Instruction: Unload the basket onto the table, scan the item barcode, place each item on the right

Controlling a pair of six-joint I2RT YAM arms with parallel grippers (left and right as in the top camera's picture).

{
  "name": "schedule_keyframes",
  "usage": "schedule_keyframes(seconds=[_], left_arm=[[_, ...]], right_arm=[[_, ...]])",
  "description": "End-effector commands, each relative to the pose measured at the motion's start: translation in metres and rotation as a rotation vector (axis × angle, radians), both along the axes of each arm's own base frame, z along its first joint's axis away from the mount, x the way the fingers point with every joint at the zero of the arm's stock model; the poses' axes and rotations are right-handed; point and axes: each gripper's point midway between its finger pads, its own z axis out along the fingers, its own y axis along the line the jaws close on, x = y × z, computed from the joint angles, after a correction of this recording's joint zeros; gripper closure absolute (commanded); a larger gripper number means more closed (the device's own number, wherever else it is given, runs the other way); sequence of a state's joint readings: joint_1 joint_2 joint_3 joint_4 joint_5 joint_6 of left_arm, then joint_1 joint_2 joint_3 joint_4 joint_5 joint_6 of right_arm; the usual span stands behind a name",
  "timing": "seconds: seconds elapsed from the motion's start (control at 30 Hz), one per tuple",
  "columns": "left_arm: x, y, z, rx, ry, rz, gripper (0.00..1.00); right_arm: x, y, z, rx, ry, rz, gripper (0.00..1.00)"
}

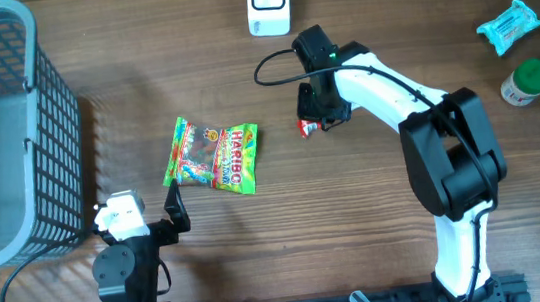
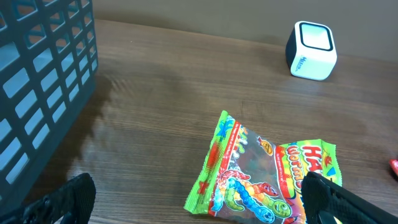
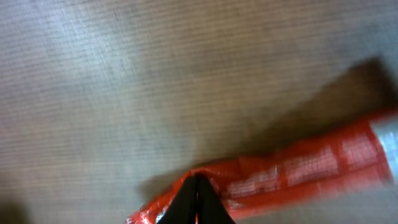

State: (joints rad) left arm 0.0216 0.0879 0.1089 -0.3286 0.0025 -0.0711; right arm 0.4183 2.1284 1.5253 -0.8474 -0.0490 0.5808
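At the far left a grey basket is seen on the bench. Just beside it the left fingers are spread wide and hold nothing. A Haribo bag lies flat on the bench just ahead of them. A brush against that bag or the basket wall could be risked only if this arm were moved.

Further right, at the back edge, the white scanner stands upright. The item, a red packet, is found just below and right of the scanner, near it but apart from it. The right fingers are closed on it, and only a thin edge at one end appears to be pinched.

This narrow grip is judged the main hazard: the free end could sag, swing or slip out when the packet is carried to the scanner. The barcode cannot be made out in the blurred wrist view, so the wrong face might be presented and no read obtained. Crinkled foil could also spoil the read.

At the far right a teal packet and a green-capped bottle lie well apart from the work.
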Motion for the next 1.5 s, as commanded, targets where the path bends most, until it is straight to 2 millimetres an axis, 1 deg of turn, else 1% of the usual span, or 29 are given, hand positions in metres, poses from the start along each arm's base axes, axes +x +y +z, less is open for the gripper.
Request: schedule_keyframes(seconds=[0.0,0.03,0.1,0.17,0.23,0.33,0.43,0.5,0.53,0.63,0.7,0.73,0.83,0.9,0.97,1.13,1.23,1.27,1.33,1.4,1.47], left_arm=[[0.000,-0.003,-0.003,0.011,0.003,-0.020,0.00],[0.000,-0.003,-0.003,0.011,0.003,-0.020,0.00],[0.000,-0.003,-0.003,0.011,0.003,-0.020,0.00],[0.000,-0.003,-0.003,0.011,0.003,-0.020,0.00],[0.000,-0.003,-0.003,0.011,0.003,-0.020,0.00],[0.000,-0.003,-0.003,0.011,0.003,-0.020,0.00],[0.000,-0.003,-0.003,0.011,0.003,-0.020,0.00],[0.000,-0.003,-0.003,0.011,0.003,-0.020,0.00],[0.000,-0.003,-0.003,0.011,0.003,-0.020,0.00],[0.000,-0.003,-0.003,0.011,0.003,-0.020,0.00],[0.000,-0.003,-0.003,0.011,0.003,-0.020,0.00],[0.000,-0.003,-0.003,0.011,0.003,-0.020,0.00],[0.000,-0.003,-0.003,0.011,0.003,-0.020,0.00],[0.000,-0.003,-0.003,0.011,0.003,-0.020,0.00],[0.000,-0.003,-0.003,0.011,0.003,-0.020,0.00],[0.000,-0.003,-0.003,0.011,0.003,-0.020,0.00],[0.000,-0.003,-0.003,0.011,0.003,-0.020,0.00],[0.000,-0.003,-0.003,0.011,0.003,-0.020,0.00],[0.000,-0.003,-0.003,0.010,0.003,-0.020,0.00],[0.000,-0.003,-0.003,0.011,0.003,-0.020,0.00],[0.000,-0.003,-0.003,0.011,0.003,-0.020,0.00]], right_arm=[[0.013,0.006,0.037,0.033,-0.043,0.045,0.96],[0.014,0.006,0.053,0.037,-0.059,0.063,0.96],[0.012,0.006,0.068,0.040,-0.076,0.088,0.96],[0.005,0.003,0.069,0.032,-0.054,0.087,0.96],[-0.005,-0.001,0.055,0.018,-0.013,0.077,0.96],[-0.015,0.004,0.038,0.057,0.017,0.085,0.96],[-0.027,0.004,0.014,0.067,0.036,0.084,0.96],[-0.037,0.002,-0.006,0.077,0.048,0.065,0.96],[-0.038,0.005,-0.010,0.096,0.044,0.070,0.96],[-0.035,0.007,-0.011,0.111,0.030,0.074,0.96],[-0.034,0.008,-0.006,0.113,0.028,0.077,0.96],[-0.034,0.008,0.002,0.113,0.035,0.077,0.96],[-0.027,0.012,0.040,0.128,-0.010,0.100,0.96],[-0.024,0.013,0.059,0.143,-0.050,0.101,0.96],[-0.024,0.013,0.059,0.144,-0.051,0.101,0.95],[-0.043,0.019,0.027,0.123,0.012,0.109,0.96],[-0.056,0.027,0.001,0.104,0.058,0.135,0.96],[-0.061,0.027,-0.009,0.091,0.082,0.130,0.96],[-0.066,0.025,-0.022,0.071,0.118,0.110,0.96],[-0.067,0.024,-0.028,0.065,0.130,0.107,0.96],[-0.064,0.028,-0.024,0.081,0.121,0.124,0.96]])
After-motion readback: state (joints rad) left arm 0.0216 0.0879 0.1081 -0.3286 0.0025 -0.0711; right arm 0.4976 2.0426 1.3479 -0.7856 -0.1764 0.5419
